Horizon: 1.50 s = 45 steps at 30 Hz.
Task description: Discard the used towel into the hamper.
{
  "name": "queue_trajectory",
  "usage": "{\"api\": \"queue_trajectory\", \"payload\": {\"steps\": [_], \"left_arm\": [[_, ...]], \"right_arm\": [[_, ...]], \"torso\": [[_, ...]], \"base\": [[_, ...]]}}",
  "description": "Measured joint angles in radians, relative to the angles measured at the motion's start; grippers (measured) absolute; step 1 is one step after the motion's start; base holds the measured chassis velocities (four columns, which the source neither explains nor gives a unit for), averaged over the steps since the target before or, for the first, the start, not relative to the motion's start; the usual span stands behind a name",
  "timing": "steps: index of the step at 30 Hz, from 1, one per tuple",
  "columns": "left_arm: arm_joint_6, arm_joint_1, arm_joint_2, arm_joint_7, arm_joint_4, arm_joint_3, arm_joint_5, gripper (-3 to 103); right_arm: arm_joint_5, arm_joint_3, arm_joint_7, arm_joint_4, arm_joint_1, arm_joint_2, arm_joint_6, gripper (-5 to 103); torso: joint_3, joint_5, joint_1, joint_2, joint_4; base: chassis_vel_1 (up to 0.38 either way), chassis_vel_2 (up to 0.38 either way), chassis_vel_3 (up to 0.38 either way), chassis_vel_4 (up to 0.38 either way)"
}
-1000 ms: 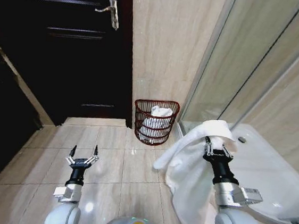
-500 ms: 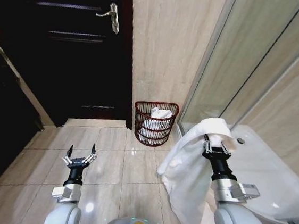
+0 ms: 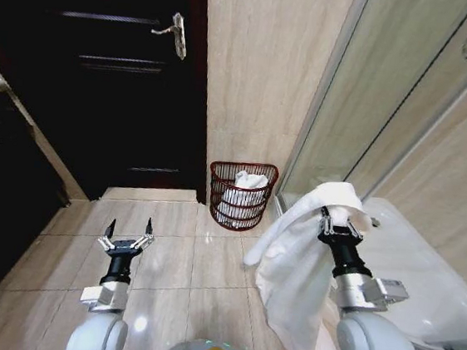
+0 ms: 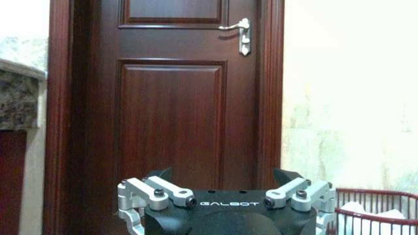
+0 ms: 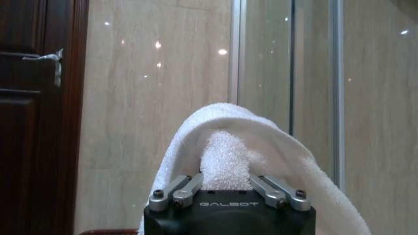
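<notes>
Right gripper, clamped on the white towel at lower right of frame; hamper sits beyond, toward centre. Left gripper idles, fingers apart.

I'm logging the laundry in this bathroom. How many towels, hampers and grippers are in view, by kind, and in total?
Towels: 2, one held in the right gripper, one already in the hamper
Hampers: 1
Grippers: 2, right shut on its towel, left gripper open over the floor
Total: 5
</notes>
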Motion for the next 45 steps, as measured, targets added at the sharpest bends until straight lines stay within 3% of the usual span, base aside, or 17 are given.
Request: {"api": "queue_trajectory", "payload": {"steps": [7,13,29,34,45], "left_arm": [[-0.005,-0.043,-0.030,0.011,0.046,0.003,0.011,100],[-0.027,-0.062,-0.062,0.006,0.072,0.001,0.049,100],[-0.049,-0.085,-0.053,0.004,0.073,0.003,0.049,100],[-0.028,-0.088,-0.034,0.004,0.031,-0.023,0.011,100],[-0.026,-0.087,-0.041,0.002,0.025,-0.027,0.013,100]], "right_arm": [[-0.028,-0.002,0.005,-0.029,0.014,-0.022,-0.002,14],[-0.035,0.012,0.001,-0.078,0.007,-0.031,0.050,14],[-0.061,0.018,-0.010,-0.101,-0.014,0.000,0.129,14],[-0.067,0.016,-0.019,-0.097,-0.017,0.001,0.135,14],[-0.075,0.012,-0.026,-0.087,-0.011,-0.001,0.134,14]], "torso": [[0.020,0.0002,0.009,0.028,-0.0001],[0.036,0.0004,0.018,0.054,-0.0002],[0.079,0.0000,0.040,0.119,-0.0003],[0.097,0.0001,0.052,0.149,-0.0002],[0.127,0.0000,0.067,0.194,-0.0001]], "base": [[0.000,0.000,0.000,0.000],[0.000,0.000,0.000,0.000],[0.000,0.000,0.000,0.000],[0.025,0.025,-0.022,-0.029],[0.081,0.074,-0.101,-0.093]]}}
